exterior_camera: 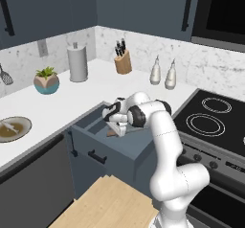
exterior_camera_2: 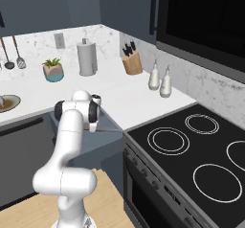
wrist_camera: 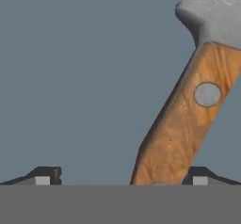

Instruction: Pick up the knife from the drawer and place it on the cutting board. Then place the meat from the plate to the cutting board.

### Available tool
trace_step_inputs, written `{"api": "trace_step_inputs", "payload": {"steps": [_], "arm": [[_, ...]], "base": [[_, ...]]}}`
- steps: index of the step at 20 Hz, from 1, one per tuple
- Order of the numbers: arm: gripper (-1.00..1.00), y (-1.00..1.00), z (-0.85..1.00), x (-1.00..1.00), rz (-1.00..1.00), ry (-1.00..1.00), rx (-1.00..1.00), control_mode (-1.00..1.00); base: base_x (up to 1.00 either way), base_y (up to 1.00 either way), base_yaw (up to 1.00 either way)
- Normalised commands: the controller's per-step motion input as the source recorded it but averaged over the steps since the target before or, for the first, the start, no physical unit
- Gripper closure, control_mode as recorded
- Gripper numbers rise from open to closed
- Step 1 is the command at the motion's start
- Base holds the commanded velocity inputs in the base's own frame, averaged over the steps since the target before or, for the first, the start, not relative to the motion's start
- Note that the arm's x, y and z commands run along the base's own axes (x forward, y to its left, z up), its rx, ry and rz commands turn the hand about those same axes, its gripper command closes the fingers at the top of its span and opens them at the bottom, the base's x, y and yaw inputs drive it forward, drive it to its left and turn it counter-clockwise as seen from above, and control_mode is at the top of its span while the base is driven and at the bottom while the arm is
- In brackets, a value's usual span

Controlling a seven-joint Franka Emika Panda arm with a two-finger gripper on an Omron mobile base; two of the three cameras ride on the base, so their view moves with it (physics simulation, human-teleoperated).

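Observation:
The slate-blue drawer [exterior_camera: 119, 153] stands pulled open under the counter. My gripper [exterior_camera: 116, 126] reaches down into it, open. In the hand view the knife [wrist_camera: 188, 115] lies on the drawer floor, its tan riveted handle running between my fingertips [wrist_camera: 200, 177] close to the right one, its grey blade at the top right. My gripper [wrist_camera: 122, 178] is not closed on it. The plate [exterior_camera: 25, 122] sits on the counter at the far left with the pale meat [exterior_camera: 10, 129] on it. The cutting board is out of view.
At the back of the counter stand a knife block [exterior_camera: 123, 59], a paper towel roll [exterior_camera: 77, 63], a potted plant [exterior_camera: 46, 81] and two bottles [exterior_camera: 162, 74]. A black stove [exterior_camera: 210, 119] adjoins the drawer on the right. Pale wood floor [exterior_camera: 110, 205] lies below.

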Motion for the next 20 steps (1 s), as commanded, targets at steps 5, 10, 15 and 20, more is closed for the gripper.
{"api": "trace_step_inputs", "payload": {"steps": [5, 10, 15, 20], "arm": [[1.00, 0.12, -0.77, 0.15, 0.04, 0.21, 0.00, -1.00], [1.00, 0.44, -0.68, -0.52, 0.12, 0.17, 0.00, -1.00], [1.00, 0.53, -0.63, -0.69, 0.09, 0.08, 0.00, -1.00], [1.00, 0.43, -0.32, -0.47, 0.01, 0.03, 0.00, -1.00]], "base": [[0.00, 0.00, 0.00], [0.00, 0.00, 0.00], [0.00, 0.00, 0.00], [0.00, 0.00, 0.00]]}}
